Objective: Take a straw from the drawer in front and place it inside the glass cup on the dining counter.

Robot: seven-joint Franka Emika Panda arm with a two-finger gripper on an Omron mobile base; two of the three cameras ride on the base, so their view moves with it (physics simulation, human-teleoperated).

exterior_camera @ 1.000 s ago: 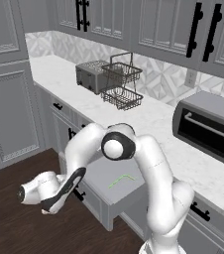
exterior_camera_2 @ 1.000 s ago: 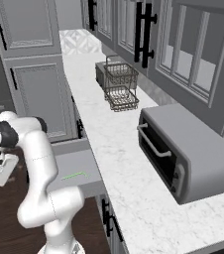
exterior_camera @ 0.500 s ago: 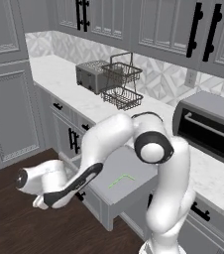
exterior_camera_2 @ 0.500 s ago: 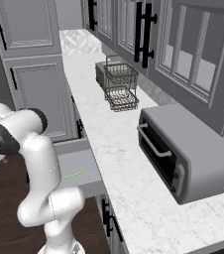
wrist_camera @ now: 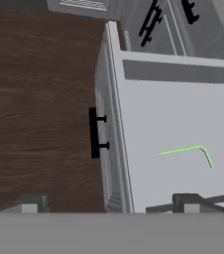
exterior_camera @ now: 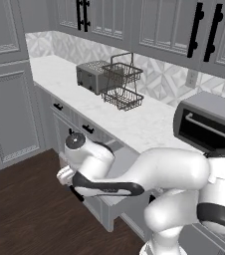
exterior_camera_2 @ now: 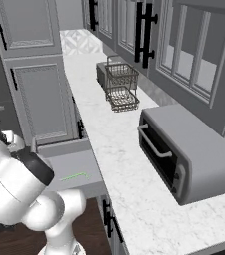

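The drawer (wrist_camera: pixel 178 124) stands pulled open, its plain grey inside showing and its small black bar handle (wrist_camera: pixel 96 133) on the front panel. A thin bright-green straw (wrist_camera: pixel 188 151) with a bent end lies loose on the drawer floor; it is also seen as the straw (exterior_camera_2: pixel 73 176) in the right base view. My gripper (wrist_camera: pixel 109 204) hovers above the drawer's front edge, open, its fingertips (wrist_camera: pixel 32 202) far apart and holding nothing. In the left base view my arm (exterior_camera: pixel 149 174) covers most of the drawer. The glass cup and dining counter are out of view.
A toaster (exterior_camera: pixel 90 77), a wire basket rack (exterior_camera: pixel 122 84) and a toaster oven (exterior_camera_2: pixel 184 149) stand on the marble worktop (exterior_camera_2: pixel 119 149) behind the drawer. Dark wood floor (wrist_camera: pixel 39 99) lies in front. Tall grey cabinet doors (exterior_camera_2: pixel 40 94) rise at the left.
My arm has swung round, carrying the hand from over the floor at the left to above the drawer's front edge. The straw and drawer have stayed put.
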